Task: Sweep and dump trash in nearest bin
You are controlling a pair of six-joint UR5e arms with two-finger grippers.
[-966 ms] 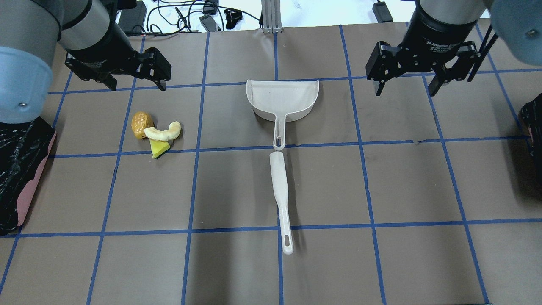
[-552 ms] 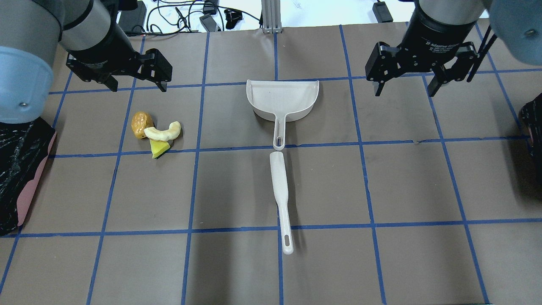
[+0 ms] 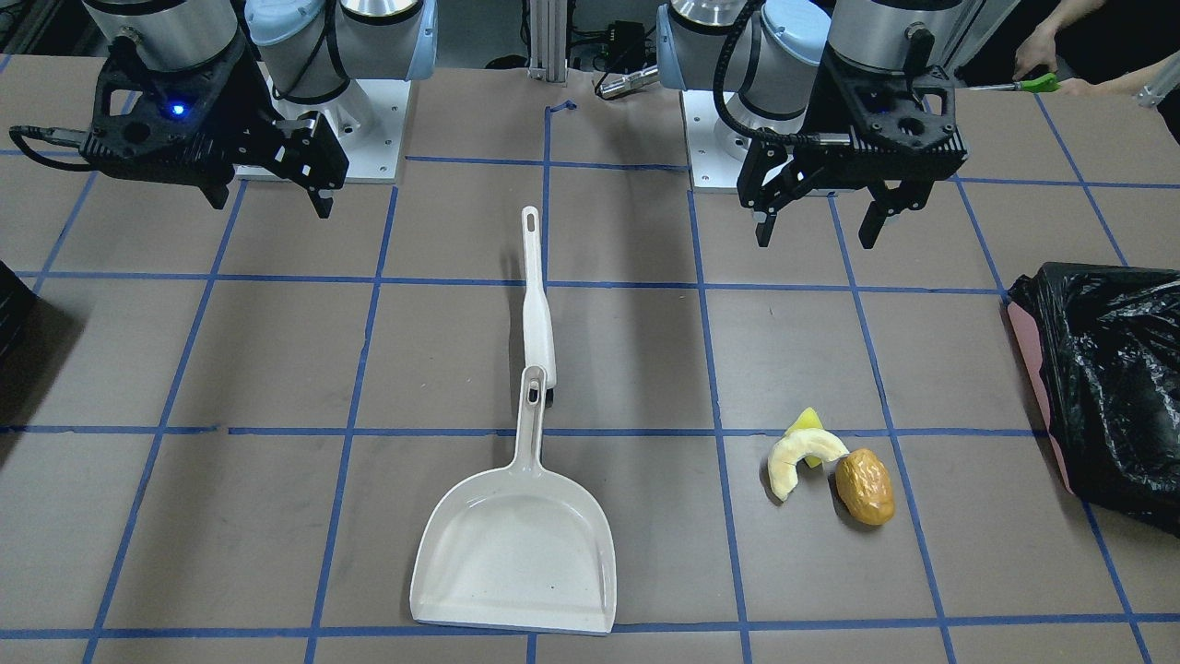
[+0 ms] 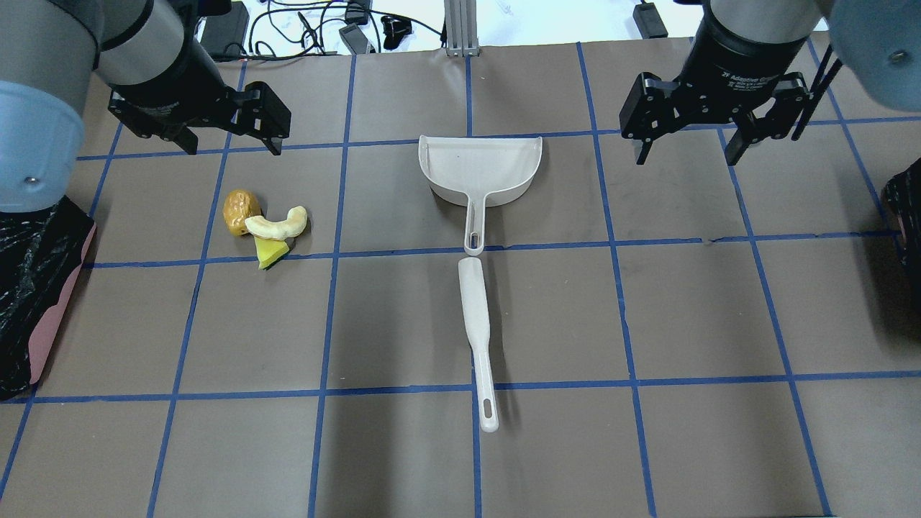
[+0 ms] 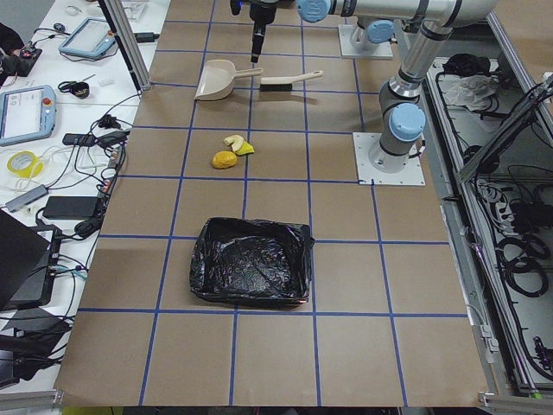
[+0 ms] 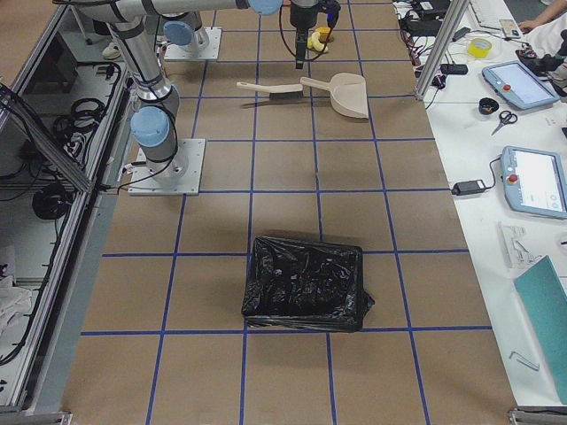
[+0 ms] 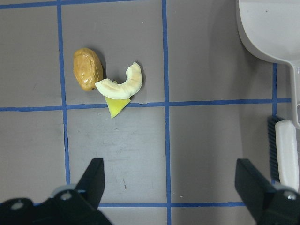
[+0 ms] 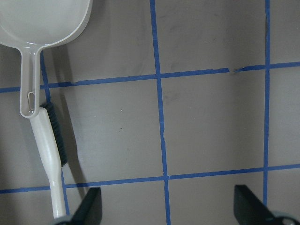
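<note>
Taped table (image 4: 403,324) holds trash (image 4: 268,226), pieces seemingly touching; left hand (image 4: 232,150) and right hand (image 4: 686,160) hang wide.

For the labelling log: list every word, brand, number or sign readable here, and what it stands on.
"2F Adaptive": white print on the black round housing above the right gripper; the rest is too blurred.
Blue-framed tablet screens at the side: too small to read.
</note>
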